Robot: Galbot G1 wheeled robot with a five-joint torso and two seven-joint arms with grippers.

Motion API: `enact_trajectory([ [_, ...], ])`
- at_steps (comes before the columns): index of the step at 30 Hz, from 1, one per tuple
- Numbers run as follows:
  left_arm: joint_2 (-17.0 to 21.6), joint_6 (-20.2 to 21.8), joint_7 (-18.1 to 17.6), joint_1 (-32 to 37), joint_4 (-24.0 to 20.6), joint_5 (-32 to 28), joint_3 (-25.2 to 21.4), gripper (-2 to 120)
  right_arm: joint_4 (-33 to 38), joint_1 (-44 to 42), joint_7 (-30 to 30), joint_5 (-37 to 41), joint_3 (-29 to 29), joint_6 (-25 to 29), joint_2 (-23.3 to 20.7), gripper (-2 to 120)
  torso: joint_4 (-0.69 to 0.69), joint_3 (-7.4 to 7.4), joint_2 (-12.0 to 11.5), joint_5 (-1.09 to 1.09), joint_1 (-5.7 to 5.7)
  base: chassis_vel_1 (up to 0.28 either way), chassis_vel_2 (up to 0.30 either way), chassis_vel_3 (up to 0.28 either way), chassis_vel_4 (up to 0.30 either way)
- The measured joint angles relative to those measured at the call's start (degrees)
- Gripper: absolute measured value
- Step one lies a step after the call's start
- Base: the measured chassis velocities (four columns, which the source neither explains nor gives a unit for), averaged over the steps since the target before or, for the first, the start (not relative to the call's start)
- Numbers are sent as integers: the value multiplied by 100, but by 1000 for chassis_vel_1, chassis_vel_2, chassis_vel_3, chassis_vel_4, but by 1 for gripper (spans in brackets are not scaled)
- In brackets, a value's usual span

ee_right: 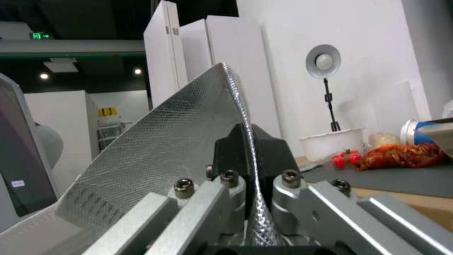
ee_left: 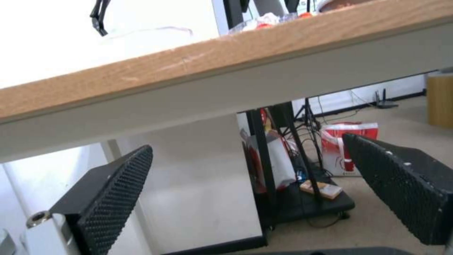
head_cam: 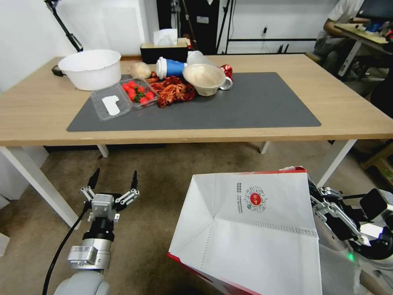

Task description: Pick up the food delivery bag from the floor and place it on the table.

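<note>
We have the food delivery bag (head_cam: 249,233) off the floor (head_cam: 155,192) and hanging in front of the table (head_cam: 352,110), so by our reckoning the pick-up is done. What is left is carrying it over the near edge and setting it down. The bag's top sits roughly level with the tabletop or a little below it, though we cannot judge that height well from the head view.

Our right gripper (ee_right: 252,156) is clamped on the bag's upper rim, the two dark fingers pinching a thin edge of quilted silver foil lining between them. In the head view that gripper (head_cam: 323,205) sits tight against the bag's right side. Our left gripper (head_cam: 113,186) hovers just below tabletop height, well apart from the bag, its fingers spread and holding nothing. Its wrist view shows the two black dimpled pads (ee_left: 113,202) wide apart beneath the table's wooden edge.

The bag is stiff white paper with creased, perforated fold lines, a red strip along its top and bottom edges, and a small round red logo (head_cam: 255,199). The tabletop is light wood on white legs and carries a flat dark grey mat (head_cam: 262,106). The mat's left half is crowded: a white plastic bowl (head_cam: 91,68), a clear punnet of cherry tomatoes (head_cam: 138,93), a blue paper cup (head_cam: 170,67) and a pale tilted bowl (head_cam: 204,78). Its right half looks the likeliest landing place.
</note>
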Motion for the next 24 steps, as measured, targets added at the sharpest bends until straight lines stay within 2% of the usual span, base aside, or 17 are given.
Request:
enact_trajectory([
  [24,35,-13,18,-43,21,-25,4,100,-1,-8,-1,-31,15,26,30,0,0,349,568,0,219,0,0,0,0],
])
